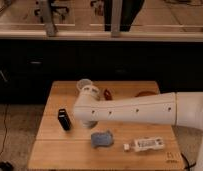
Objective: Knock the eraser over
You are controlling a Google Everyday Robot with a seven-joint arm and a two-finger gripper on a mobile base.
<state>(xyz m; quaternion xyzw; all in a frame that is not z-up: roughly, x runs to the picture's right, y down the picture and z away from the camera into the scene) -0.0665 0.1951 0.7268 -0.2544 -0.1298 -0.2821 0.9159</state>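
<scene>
The eraser [64,119] is a small black block standing upright on the left part of the wooden table [55,150]. My white arm reaches in from the right, across the table's middle. Its rounded end lies just right of the eraser, with a small gap between them. My gripper [88,121] is at that end, mostly hidden under the arm, and only a pale grey patch shows below it. A white round part [87,89] of the wrist sticks up behind the arm.
A blue-grey crumpled cloth [102,138] lies in front of the arm. A clear bottle with a white cap [146,144] lies front right. A red object [107,94] and a brown one [145,93] sit at the back. Dark cabinets stand behind the table.
</scene>
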